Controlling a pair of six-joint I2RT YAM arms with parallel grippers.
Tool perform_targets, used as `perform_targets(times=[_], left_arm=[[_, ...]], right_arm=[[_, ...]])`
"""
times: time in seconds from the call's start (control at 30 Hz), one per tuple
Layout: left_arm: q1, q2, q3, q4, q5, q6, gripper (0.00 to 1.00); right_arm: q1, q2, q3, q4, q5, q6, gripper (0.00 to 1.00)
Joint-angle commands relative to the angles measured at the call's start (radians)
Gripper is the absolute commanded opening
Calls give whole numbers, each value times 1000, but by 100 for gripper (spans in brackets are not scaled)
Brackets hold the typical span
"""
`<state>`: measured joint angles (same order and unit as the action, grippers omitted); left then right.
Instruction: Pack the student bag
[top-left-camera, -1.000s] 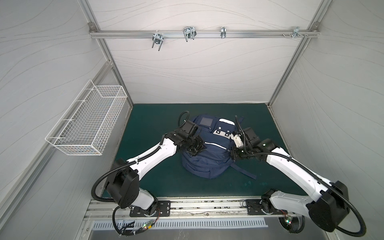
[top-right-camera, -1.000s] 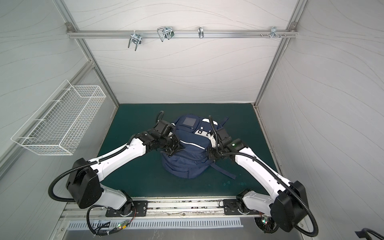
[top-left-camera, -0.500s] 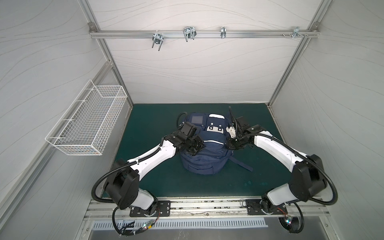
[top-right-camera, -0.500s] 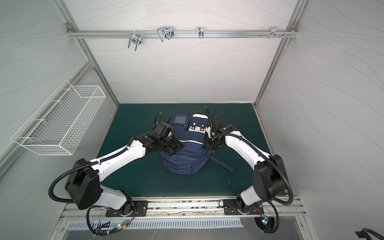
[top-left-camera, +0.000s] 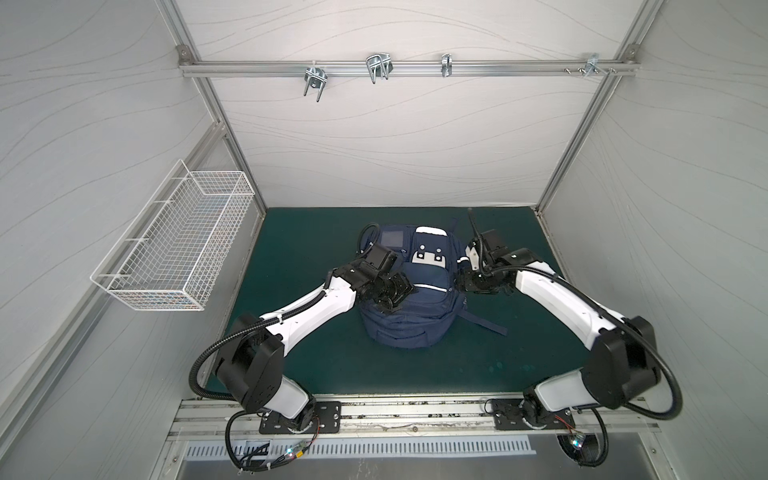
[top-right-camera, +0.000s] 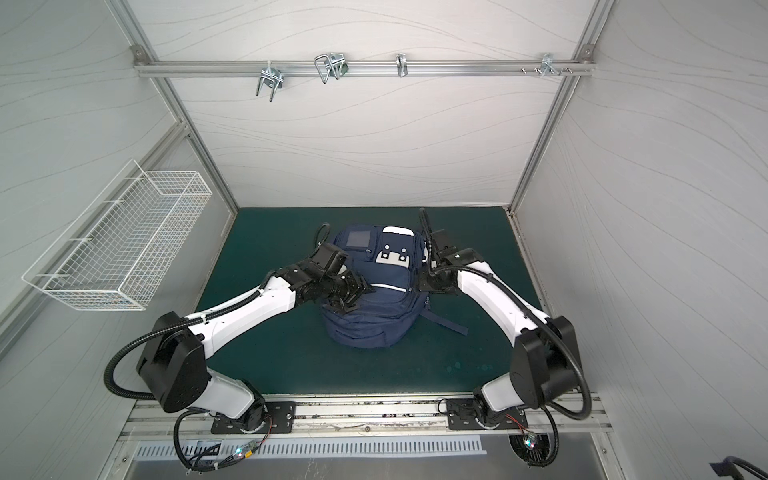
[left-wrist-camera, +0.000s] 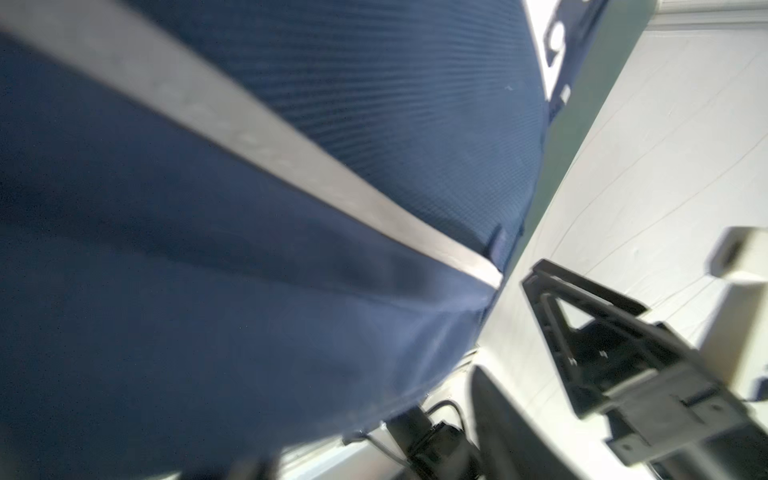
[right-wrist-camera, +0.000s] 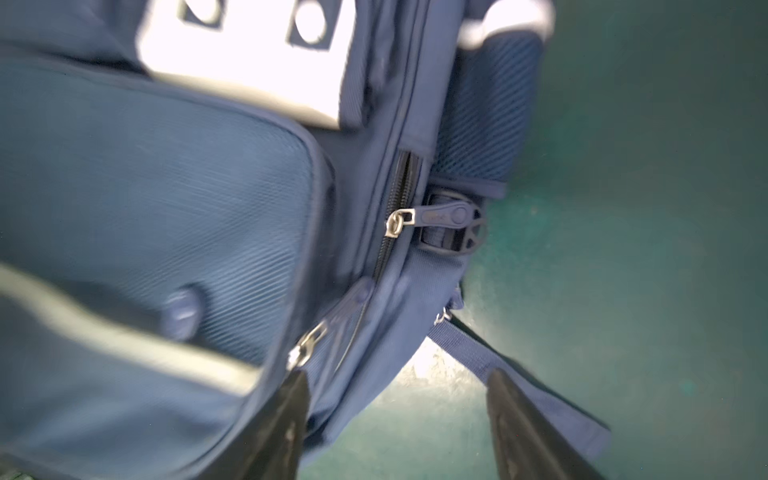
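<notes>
Student bag (top-left-camera: 415, 316) lies flat in the middle of the green mat (top-left-camera: 299, 249). Its long axis runs from near to far, with the white dotted patches toward the far end, as both top views show.

The left gripper (top-left-camera: 392, 294) sits over the bag's left half, just near of the white stripe. Its jaws look spread in a top view, and the left wrist view shows navy fabric and the stripe pressed close to the lens, with nothing pinched.

The right gripper (right-wrist-camera: 397, 374) hangs at the bag's right flank with its fingers (right-wrist-camera: 286, 424) parted and holding nothing. The bag's edge, a strap (right-wrist-camera: 478, 353) and bare mat lie between them.

The move ahead likely turns on the side zipper. Its pull (right-wrist-camera: 449, 216) lies on the right flank, a little ahead of the right gripper, and a second pull (right-wrist-camera: 307, 340) sits just beside one fingertip. The zipper track follows the student bag's long axis, so any tug should run along that axis. The right arm is plainly the nearer one, while the left is placed to steady the body.
</notes>
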<state>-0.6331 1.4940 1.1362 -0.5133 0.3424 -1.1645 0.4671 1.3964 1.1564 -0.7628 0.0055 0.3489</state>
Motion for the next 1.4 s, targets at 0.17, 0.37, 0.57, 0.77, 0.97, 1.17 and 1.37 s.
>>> perform_targets(times=[0.17,0.37,0.57,0.77,0.97,1.17,1.37], left_arm=[[96,-161,164,-117,-331,379,98],[199,-310,-172,218,-923,748,98],[503,-241,-468,642,-1020,938,98],[597,-118,-662,1029,-821,1079,99],[682,-4,-738,1340,-562,1050,99],[684,68,-744,1433,-491,1081,99],[683,58,-733,1388,-492,1075,99]], right_arm=[[-22,-313,24,7,313,80,84],[-48,-487,-286,289,629,22,88],[-153,-470,-530,445,859,40,99],[-267,-361,-743,817,883,-42,99],[-388,-209,-859,1345,506,-165,99],[-398,193,-816,1783,107,-296,99],[-393,174,-723,1567,92,-301,99]])
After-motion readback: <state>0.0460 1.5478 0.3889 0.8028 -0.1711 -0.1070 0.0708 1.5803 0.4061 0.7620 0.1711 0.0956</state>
